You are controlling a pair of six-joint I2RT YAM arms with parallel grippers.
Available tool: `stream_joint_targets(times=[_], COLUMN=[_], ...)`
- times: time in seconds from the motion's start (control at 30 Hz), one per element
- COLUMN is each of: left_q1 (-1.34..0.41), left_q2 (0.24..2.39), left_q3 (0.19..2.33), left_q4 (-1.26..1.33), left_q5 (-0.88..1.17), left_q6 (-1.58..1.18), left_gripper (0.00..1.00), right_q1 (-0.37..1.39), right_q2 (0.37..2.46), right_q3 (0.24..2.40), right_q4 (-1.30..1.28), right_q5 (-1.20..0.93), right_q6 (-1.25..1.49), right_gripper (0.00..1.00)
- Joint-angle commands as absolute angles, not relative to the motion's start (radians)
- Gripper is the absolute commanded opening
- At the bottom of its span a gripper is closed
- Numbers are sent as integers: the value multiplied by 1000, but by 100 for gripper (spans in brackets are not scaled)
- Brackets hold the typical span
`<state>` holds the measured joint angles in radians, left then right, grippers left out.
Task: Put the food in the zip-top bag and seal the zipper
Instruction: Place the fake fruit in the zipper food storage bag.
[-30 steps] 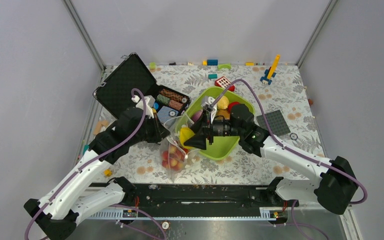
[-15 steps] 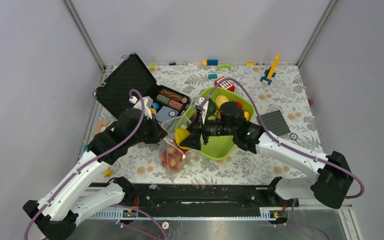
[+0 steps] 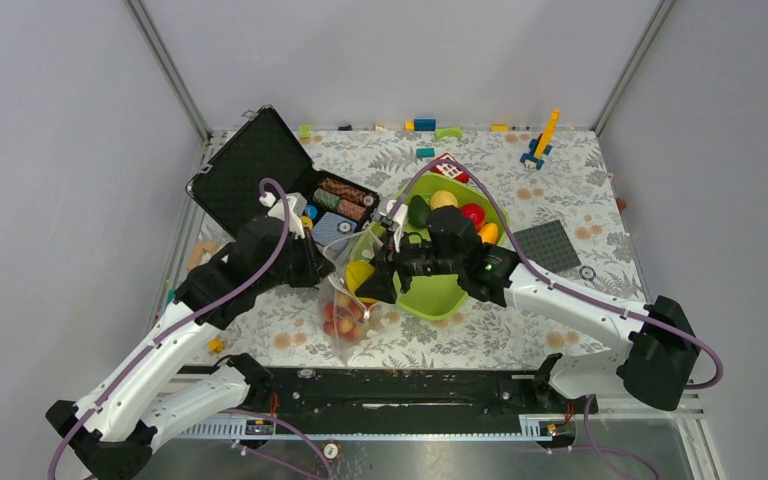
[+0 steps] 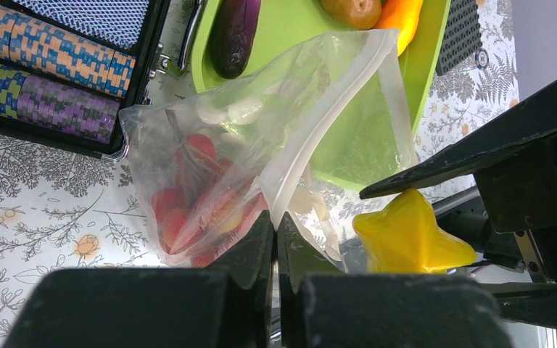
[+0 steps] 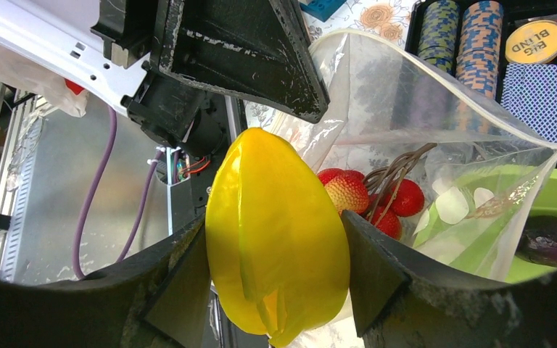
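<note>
The clear zip-top bag (image 3: 347, 312) stands between the chip case and the tray, with red strawberries (image 4: 188, 196) inside. My left gripper (image 4: 275, 221) is shut on the bag's mouth edge by the whitish zipper strip (image 4: 319, 138) and holds the mouth up and open. My right gripper (image 5: 274, 239) is shut on a yellow star-shaped fruit (image 5: 275, 232) and holds it at the bag's open mouth (image 3: 360, 273). The strawberries also show past the fruit in the right wrist view (image 5: 348, 192). A purple eggplant (image 4: 233, 32) lies in the tray. The slider tab is not visible.
The lime-green tray (image 3: 440, 292) holds a dark avocado (image 3: 418, 210), a yellowish ball (image 3: 444, 200), a red apple (image 3: 472, 213) and an orange mango (image 3: 489, 232). An open black case (image 3: 255, 175) with poker chips (image 3: 345, 200) lies left. A grey baseplate (image 3: 548, 245) and toy blocks (image 3: 540, 140) lie farther right and back.
My right gripper has moved slightly left with the yellow star fruit, still at the bag's mouth. The left gripper and the bag have stayed put.
</note>
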<state>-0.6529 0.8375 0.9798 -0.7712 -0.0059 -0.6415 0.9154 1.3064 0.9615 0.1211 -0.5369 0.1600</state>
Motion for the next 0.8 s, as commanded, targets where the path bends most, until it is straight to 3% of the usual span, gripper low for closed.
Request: stream_joint_targets(times=[0.0, 0.1, 0.17, 0.27, 0.3, 0.77], left_q1=[-648, -649, -649, -647, -648, -649], left_q2=[821, 812, 817, 833, 834, 794], left_q3=[1008, 994, 985, 996, 1003, 999], left_q4=[-750, -740, -731, -740, -748, -752], left_q5=[-5, -19, -11, -6, -5, -24], left_q6=[-621, -625, -625, -618, -617, -610], left_gripper=[0, 0, 0, 0, 0, 0], right_q1=[930, 932, 932, 934, 934, 934], right_q2=[1310, 1311, 1312, 1310, 1308, 1232], right_q3=[1017, 1016, 1016, 1017, 1017, 995], right_q4=[120, 118, 118, 123, 123, 123], right_q5=[-512, -520, -523, -518, -517, -412], right_q6=[138, 135, 132, 133, 133, 152], right_gripper=[66, 67, 73, 98, 99, 100])
